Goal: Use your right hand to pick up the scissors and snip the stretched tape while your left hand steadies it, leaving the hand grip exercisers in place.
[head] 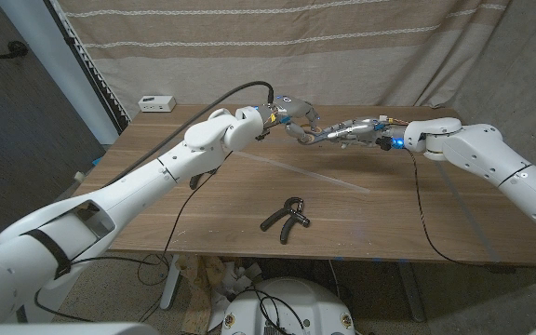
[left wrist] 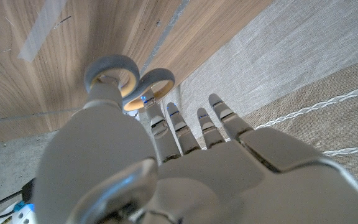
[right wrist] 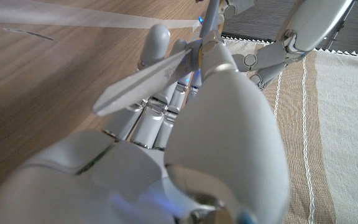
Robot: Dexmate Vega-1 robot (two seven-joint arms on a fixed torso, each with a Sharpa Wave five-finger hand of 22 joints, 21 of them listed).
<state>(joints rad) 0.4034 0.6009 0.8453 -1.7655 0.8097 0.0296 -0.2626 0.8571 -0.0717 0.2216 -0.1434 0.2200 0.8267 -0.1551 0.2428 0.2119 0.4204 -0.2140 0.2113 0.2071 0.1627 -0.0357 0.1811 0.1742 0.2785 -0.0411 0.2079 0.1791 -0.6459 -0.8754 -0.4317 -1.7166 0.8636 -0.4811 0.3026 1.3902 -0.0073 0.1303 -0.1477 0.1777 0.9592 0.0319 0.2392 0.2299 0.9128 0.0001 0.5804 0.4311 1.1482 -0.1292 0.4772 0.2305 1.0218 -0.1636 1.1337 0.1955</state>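
Right hand (head: 359,131) hovers over the far part of the table (head: 361,219), near its far edge, gripping the scissors (right wrist: 157,73). From my right wrist the blades lie across my fingers (right wrist: 148,115), tips pointing away from the curtain (right wrist: 328,124), with my thumb over the pivot. From my left wrist the two grey handle loops (left wrist: 129,78) show just past my left thumb, above the wood.

My left hand (head: 291,117) is raised beside the right one, the two nearly touching over the far middle of the table. Its fingers (left wrist: 201,124) lie straight and close together, pointing toward the curtain; it does not pinch the tape.

A strip of clear tape (head: 314,175) lies along the tabletop, running from below my hands toward the right side. My right wrist sees it as a pale band (right wrist: 73,15) on the wood beyond the blades.

One black grip exerciser (head: 286,217) rests on the table toward the near edge, about midway along, well apart from both hands. A small white box (head: 156,102) sits at the far left corner. A black cable (head: 422,209) trails from my right wrist across the table's right part.
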